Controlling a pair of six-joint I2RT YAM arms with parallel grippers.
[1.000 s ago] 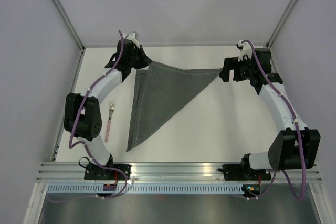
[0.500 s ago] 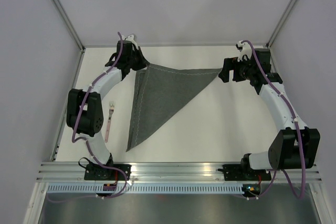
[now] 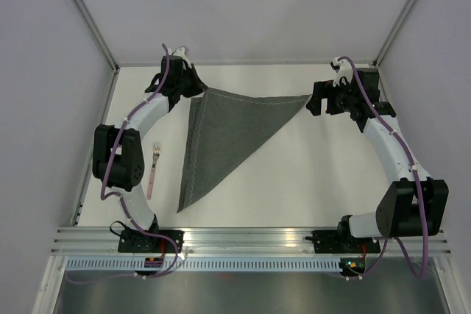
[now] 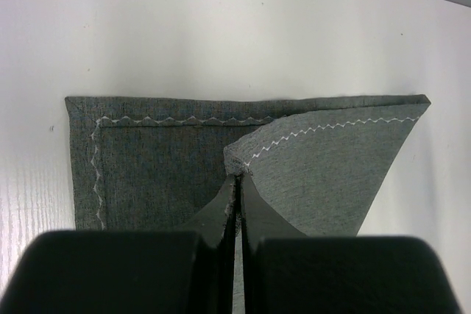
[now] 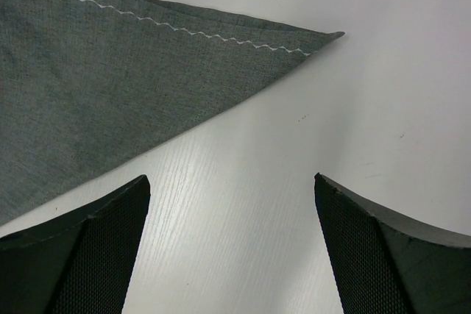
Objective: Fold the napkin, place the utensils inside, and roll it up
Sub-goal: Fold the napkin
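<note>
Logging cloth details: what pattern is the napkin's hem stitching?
White zigzag on the napkin, clearest in left wrist view.

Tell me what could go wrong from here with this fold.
1. The left claw is shut on the napkin, holding its upper-layer corner short of the lower corner. Releasing here may leave a crooked fold.
2. The right claw is open and off the napkin, so a pull from the left could drag it whole.

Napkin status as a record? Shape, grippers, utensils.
napkin: being folded into a triangle, one corner still held off the table
left gripper: shut on the napkin's upper-layer corner
right gripper: open, near the napkin's pointed tip, holding nothing
fork: on the table left of the napkin, apart from it
rolled: not yet
</note>
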